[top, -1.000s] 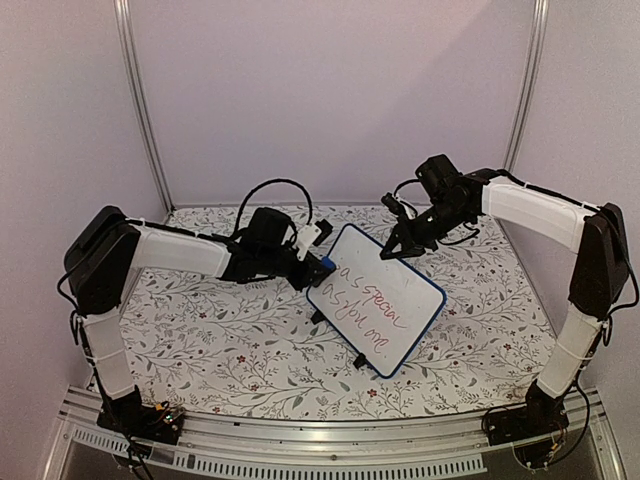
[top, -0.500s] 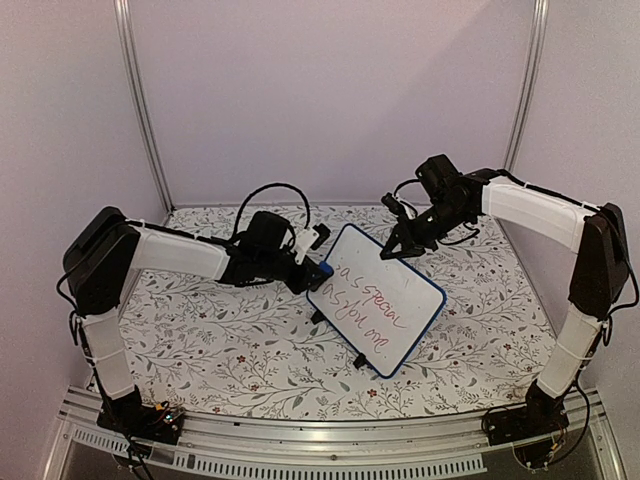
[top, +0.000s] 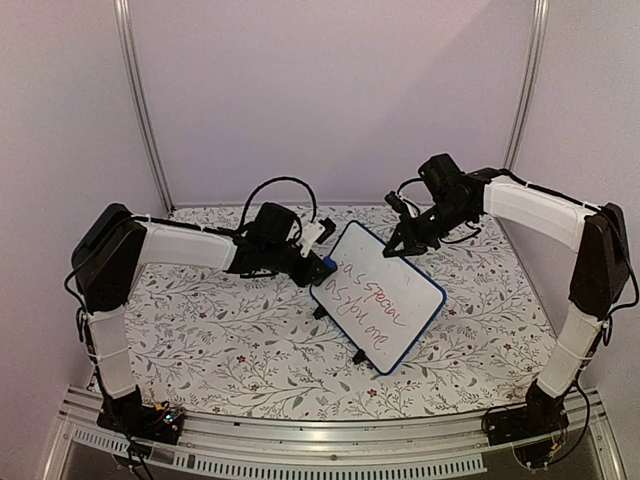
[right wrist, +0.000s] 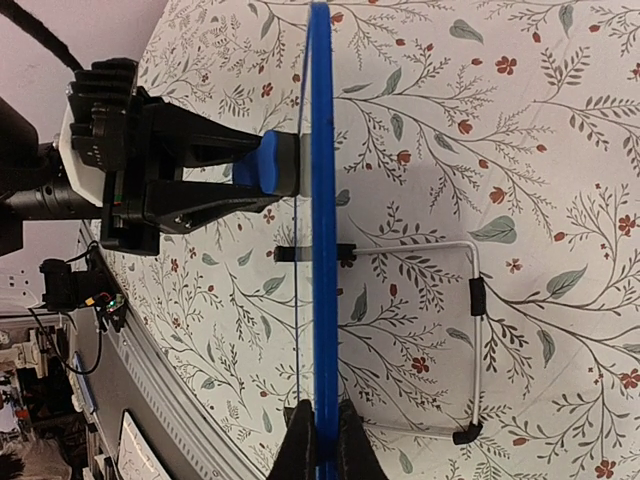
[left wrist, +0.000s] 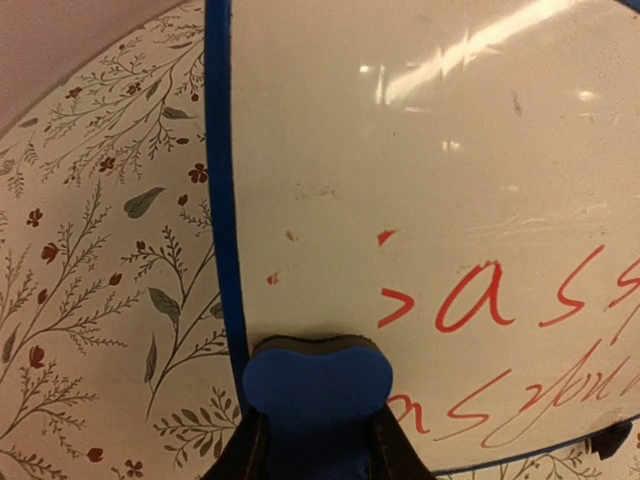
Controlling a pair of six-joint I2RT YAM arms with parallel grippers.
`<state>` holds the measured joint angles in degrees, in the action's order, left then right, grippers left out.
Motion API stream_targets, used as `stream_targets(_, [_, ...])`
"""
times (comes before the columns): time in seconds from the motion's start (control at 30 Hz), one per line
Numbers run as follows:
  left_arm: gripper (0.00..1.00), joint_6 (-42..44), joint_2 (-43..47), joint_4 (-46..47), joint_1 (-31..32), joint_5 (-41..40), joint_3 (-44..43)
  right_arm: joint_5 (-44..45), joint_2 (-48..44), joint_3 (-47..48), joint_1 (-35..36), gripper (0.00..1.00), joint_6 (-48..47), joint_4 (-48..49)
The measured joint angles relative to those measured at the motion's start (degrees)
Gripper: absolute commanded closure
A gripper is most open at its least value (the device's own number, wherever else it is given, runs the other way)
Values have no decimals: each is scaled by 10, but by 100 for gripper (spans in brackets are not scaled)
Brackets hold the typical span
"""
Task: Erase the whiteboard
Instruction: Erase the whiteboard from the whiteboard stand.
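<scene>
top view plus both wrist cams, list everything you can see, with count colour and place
whiteboard: 1, white with blue frame, mid table, propped at a tilt
writing: 2 lines, red, across the whiteboard
feet: 2, black, on the whiteboard's near edge
stand: 1, white wire with black caps, behind the whiteboard
eraser: 1, blue, against the whiteboard near its left edge
cloth: 1, white with floral print, covering the table
left gripper: 1, black, shut on the eraser
right gripper: 1, black, shut on the whiteboard's far edge
</scene>
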<state>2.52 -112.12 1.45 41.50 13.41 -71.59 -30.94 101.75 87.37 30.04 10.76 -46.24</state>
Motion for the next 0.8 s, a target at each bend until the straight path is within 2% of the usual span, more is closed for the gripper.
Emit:
stream_targets(0.5, [100,11,-16,-5,0,11,-57,2,0,0,-2,100,1,2])
stream_targets(0.8, [100,13,-18,-2,0,11,-60,2,0,0,-2,100,1,2])
